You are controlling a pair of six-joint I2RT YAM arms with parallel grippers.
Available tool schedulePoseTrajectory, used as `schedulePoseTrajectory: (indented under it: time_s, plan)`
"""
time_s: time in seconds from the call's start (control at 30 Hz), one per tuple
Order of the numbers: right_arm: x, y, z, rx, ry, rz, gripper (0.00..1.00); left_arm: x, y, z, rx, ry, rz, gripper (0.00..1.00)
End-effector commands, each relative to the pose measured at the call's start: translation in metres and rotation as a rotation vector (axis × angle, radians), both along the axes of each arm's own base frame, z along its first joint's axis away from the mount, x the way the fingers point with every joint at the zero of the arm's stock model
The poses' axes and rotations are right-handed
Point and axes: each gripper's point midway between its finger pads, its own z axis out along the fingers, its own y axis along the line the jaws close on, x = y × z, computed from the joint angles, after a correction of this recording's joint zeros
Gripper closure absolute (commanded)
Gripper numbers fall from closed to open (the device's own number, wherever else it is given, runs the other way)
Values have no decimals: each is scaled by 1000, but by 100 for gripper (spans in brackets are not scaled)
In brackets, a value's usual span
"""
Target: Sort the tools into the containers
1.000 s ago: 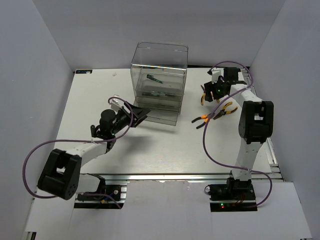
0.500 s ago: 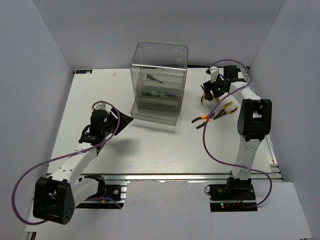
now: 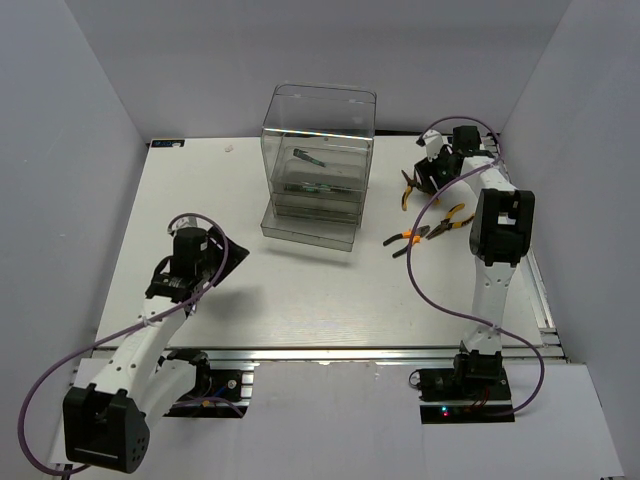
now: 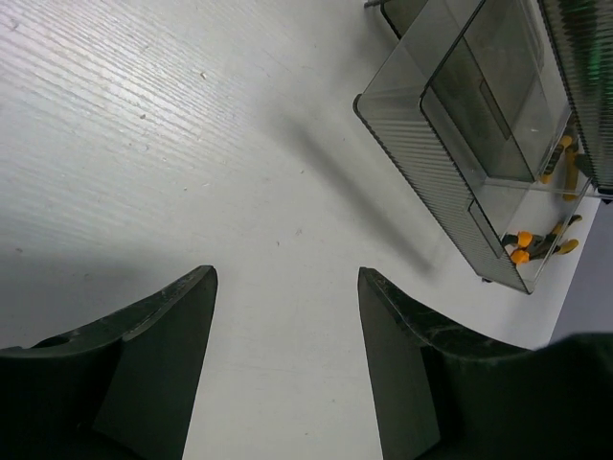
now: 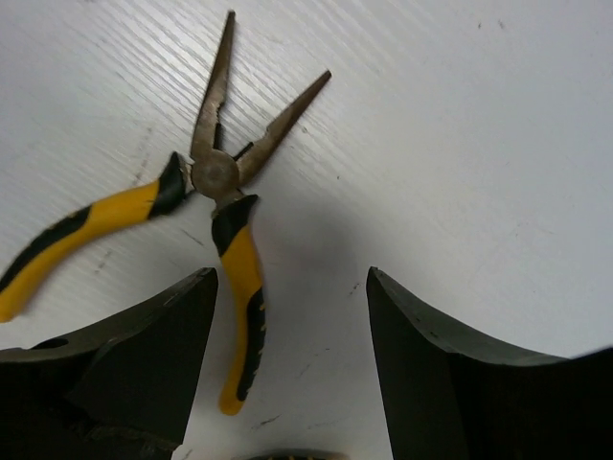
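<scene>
Left tool (image 4: 285,287) jaws wide apart, nothing held, over bare tabletop (image 3: 300,300) at lower left of frame, well apart from clear cabinet (image 3: 318,120) at top centre. Cabinet's bottom drawer (image 3: 305,233) sticks out toward the arms. Right tool (image 5: 289,292) wide apart too, empty, over yellow-and-black pliers (image 5: 215,177) lying spread on tabletop, upper right. Second pair (image 3: 405,239) and third pair (image 3: 452,219) lie right of cabinet. Dark slim item in an upper drawer, probably a screwdriver (image 3: 308,157)

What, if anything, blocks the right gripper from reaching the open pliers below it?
Probably nothing, so likely yes: the right gripper hangs open just above the pliers, and nothing lies between them.
</scene>
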Motion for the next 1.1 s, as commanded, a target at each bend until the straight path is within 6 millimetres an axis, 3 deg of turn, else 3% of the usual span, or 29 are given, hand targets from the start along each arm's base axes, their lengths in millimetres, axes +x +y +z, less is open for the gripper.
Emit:
schedulePoseTrajectory:
  time_s: [0.0, 0.17, 0.37, 0.57, 0.7, 0.83, 0.97, 1.07]
  plan:
    - [6, -2, 3, -3, -7, 42, 31, -5, 13, 6, 17, -11, 69, 29]
    - [6, -3, -8, -1, 10, 38, 33, -4, 21, 20, 46, -32, 99, 28]
    - [0, -1, -20, 9, 45, 44, 40, -4, 22, 20, 56, -26, 102, 27]
    - [-13, 0, -34, 16, 91, 58, 58, -4, 24, 21, 59, -27, 108, 27]
    - [-20, -1, -36, 25, 108, 65, 79, -5, 24, 20, 46, -25, 120, 27]
    - [-22, 0, -24, 52, 97, 70, 100, -5, 23, 21, 39, -29, 123, 27]
    - [-16, -3, 9, 105, 36, 48, 100, -6, 24, 24, 38, -41, 128, 27]
    - [-21, -7, 50, 165, -29, 37, 100, -7, 25, 27, 34, -55, 137, 27]
